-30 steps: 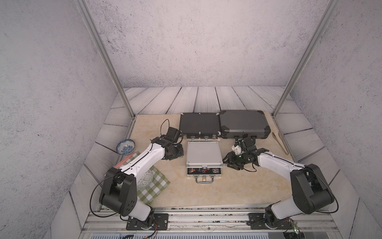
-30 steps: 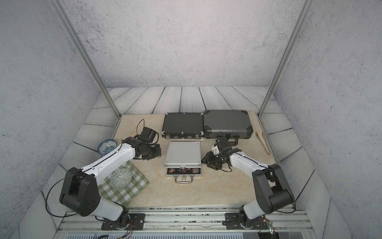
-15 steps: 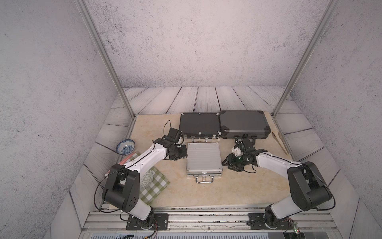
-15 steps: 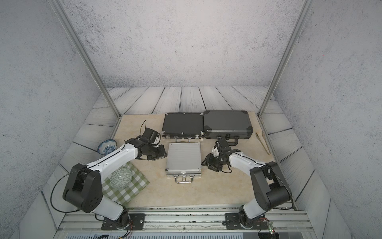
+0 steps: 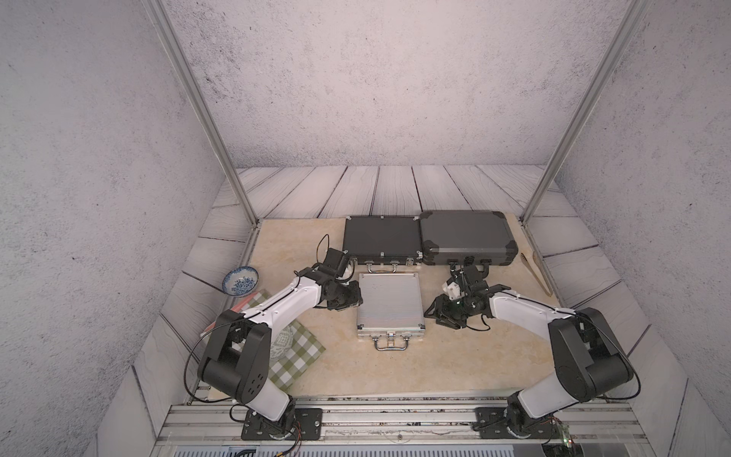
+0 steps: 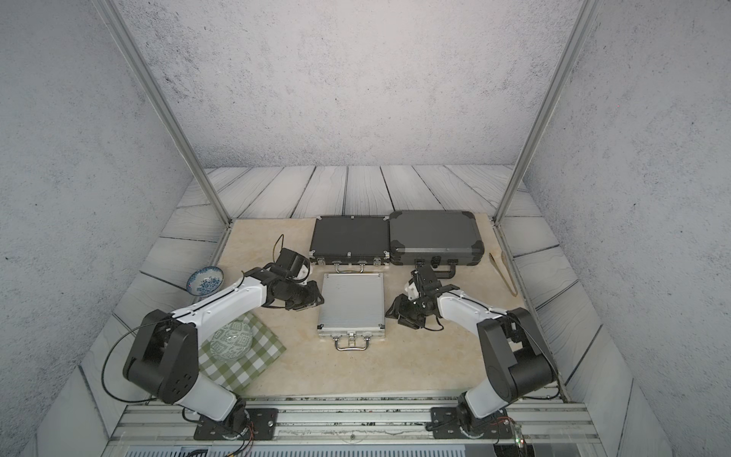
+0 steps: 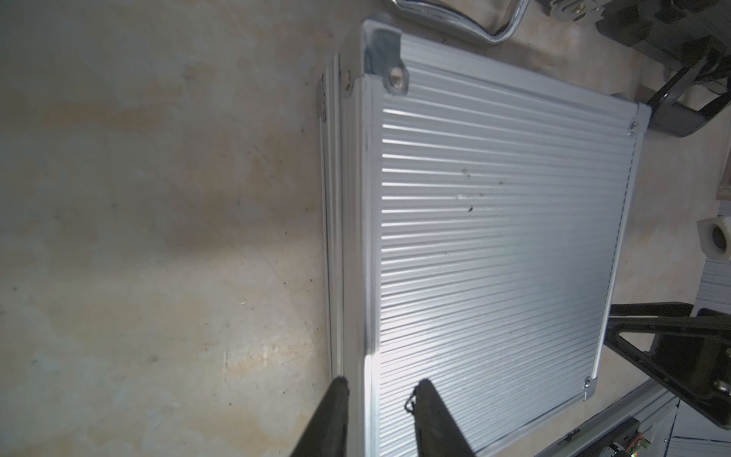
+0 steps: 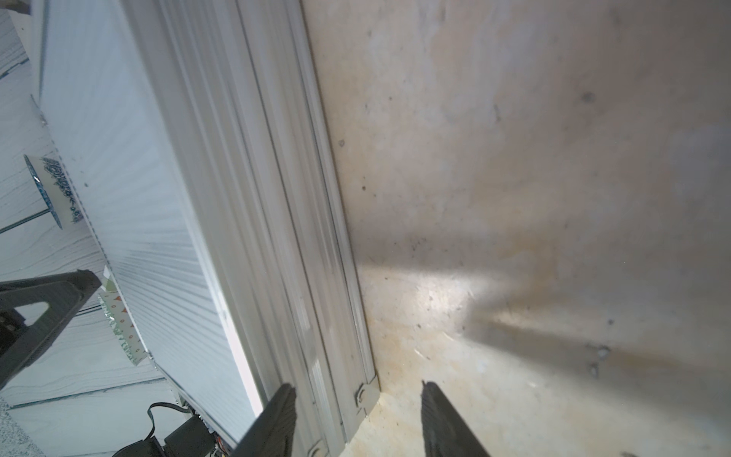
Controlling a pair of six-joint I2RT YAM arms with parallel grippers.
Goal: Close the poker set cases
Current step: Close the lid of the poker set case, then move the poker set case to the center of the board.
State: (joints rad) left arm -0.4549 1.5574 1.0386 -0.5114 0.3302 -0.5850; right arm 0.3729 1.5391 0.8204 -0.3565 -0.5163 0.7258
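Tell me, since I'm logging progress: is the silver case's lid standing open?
No, in a top view the silver case lies flat on the table, its ribbed lid down on the base.

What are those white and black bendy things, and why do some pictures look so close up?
They are robot arms: a left arm and a right arm, fixed at the edge of a beige tabletop. Each ends in a claw, like two fingers. Two pictures look down on everything from above. The other two come from little cameras on the arms' wrists, so they look close up. Between the arms lies a silver ribbed metal case, lid down. Behind it sit a flat black case and a dark grey hard case, both shut. The left claw and right claw are open, the left straddling a side edge of the silver case, the right beside the case's right side, carrying nothing. Nearby are a blue-and-white patterned bowl, a green checked cloth and wooden tongs.
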